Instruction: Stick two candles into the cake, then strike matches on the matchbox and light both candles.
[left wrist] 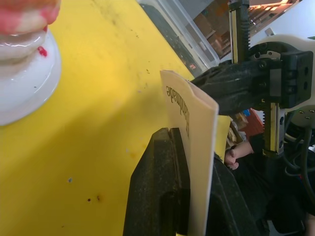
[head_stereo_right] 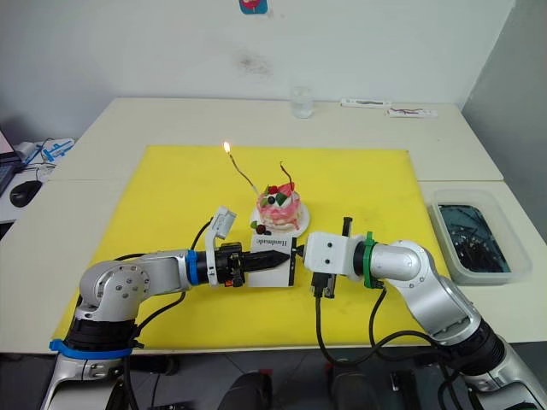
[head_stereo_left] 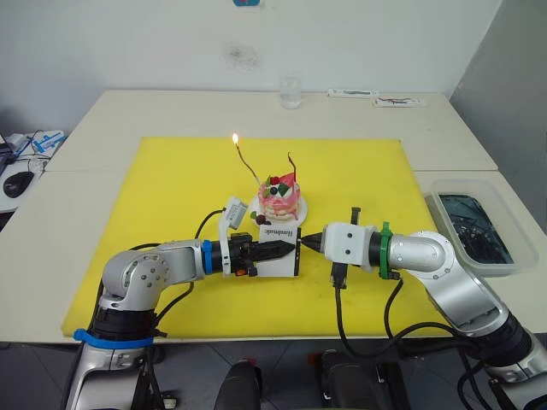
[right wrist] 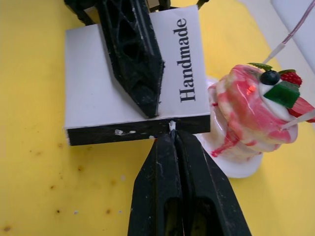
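The cake sits on its white plate on the yellow mat. Two candles stand in it: the left candle burns with a small flame, and the right candle is unlit. My left gripper is shut on the white matchbox and holds it on edge just in front of the cake. My right gripper is shut on a match. Only the match's tip shows, touching the box's black strip.
A clear plastic bin with dark contents stands at the table's right edge. At the back are a glass cup and flat packets. A computer mouse lies on the neighbouring desk to the left.
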Controlling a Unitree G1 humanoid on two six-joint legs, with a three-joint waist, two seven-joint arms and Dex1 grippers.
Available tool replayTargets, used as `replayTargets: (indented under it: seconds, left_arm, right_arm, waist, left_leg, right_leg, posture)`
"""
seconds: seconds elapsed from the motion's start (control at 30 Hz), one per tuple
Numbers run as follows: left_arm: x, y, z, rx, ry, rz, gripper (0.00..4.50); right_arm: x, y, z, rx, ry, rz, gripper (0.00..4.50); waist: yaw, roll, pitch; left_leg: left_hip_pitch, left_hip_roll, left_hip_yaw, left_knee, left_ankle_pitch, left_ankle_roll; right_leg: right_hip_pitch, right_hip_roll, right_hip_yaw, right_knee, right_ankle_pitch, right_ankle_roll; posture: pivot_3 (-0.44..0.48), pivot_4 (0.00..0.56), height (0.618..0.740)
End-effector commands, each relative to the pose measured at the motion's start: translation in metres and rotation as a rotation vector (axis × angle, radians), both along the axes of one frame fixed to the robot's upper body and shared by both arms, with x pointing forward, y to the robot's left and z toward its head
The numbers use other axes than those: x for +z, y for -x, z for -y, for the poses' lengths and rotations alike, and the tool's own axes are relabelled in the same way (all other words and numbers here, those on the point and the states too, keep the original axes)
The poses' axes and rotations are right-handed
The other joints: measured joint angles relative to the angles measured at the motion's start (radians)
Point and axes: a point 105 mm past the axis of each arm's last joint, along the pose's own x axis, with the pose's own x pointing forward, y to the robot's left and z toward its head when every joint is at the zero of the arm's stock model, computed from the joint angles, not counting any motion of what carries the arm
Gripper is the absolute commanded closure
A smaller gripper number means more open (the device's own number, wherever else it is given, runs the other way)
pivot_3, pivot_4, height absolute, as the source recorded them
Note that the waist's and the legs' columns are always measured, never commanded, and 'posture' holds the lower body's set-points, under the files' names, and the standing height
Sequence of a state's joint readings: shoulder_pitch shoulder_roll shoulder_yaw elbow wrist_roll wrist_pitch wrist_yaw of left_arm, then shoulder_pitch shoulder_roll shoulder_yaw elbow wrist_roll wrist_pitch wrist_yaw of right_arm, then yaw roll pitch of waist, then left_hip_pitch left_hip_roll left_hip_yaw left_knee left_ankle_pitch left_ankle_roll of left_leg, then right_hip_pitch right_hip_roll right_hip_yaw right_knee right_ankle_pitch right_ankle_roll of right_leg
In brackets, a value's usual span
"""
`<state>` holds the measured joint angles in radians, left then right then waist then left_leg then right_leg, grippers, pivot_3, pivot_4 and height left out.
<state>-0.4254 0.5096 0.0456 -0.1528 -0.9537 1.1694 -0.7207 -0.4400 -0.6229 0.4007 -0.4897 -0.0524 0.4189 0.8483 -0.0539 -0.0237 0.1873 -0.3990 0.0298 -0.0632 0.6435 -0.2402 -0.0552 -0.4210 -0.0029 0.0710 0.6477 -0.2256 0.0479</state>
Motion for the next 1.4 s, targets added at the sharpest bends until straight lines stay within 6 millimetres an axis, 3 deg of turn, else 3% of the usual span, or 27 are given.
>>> replayTargets:
  seconds: [0.03, 0.47, 0.93, 1.4]
  left_arm:
    - [0.01, 0.002, -0.002, -0.014, 0.017, 0.048, 4.5]
    - [0.006, 0.003, -0.009, -0.01, 0.003, 0.03, 4.5]
    - [0.01, 0.007, -0.002, -0.057, 0.024, 0.029, 4.5]
    - [0.011, 0.01, 0.001, -0.078, 0.035, 0.026, 4.5]
  right_arm:
    - [0.01, 0.005, -0.003, 0.031, -0.018, 0.039, 4.48]
    - [0.025, -0.001, 0.008, -0.014, -0.053, 0.071, 4.48]
    - [0.012, 0.001, -0.002, 0.016, -0.037, 0.038, 4.48]
    - [0.012, 0.0, -0.004, 0.027, -0.042, 0.045, 4.48]
  waist:
    - [0.0, 0.0, 0.0]
    - [0.0, 0.0, 0.0]
    - [0.0, 0.0, 0.0]
    - [0.0, 0.0, 0.0]
  left_leg:
    - [0.0, 0.0, 0.0, 0.0, 0.0, 0.0]
    - [0.0, 0.0, 0.0, 0.0, 0.0, 0.0]
    - [0.0, 0.0, 0.0, 0.0, 0.0, 0.0]
    - [0.0, 0.0, 0.0, 0.0, 0.0, 0.0]
  right_leg:
    - [0.0, 0.0, 0.0, 0.0, 0.0, 0.0]
    - [0.0, 0.0, 0.0, 0.0, 0.0, 0.0]
    - [0.0, 0.0, 0.0, 0.0, 0.0, 0.0]
    - [0.0, 0.0, 0.0, 0.0, 0.0, 0.0]
  posture:
    - [0.0, 0.15, 0.74]
    - [0.0, 0.15, 0.74]
    - [0.0, 0.15, 0.74]
    - [0.0, 0.15, 0.74]
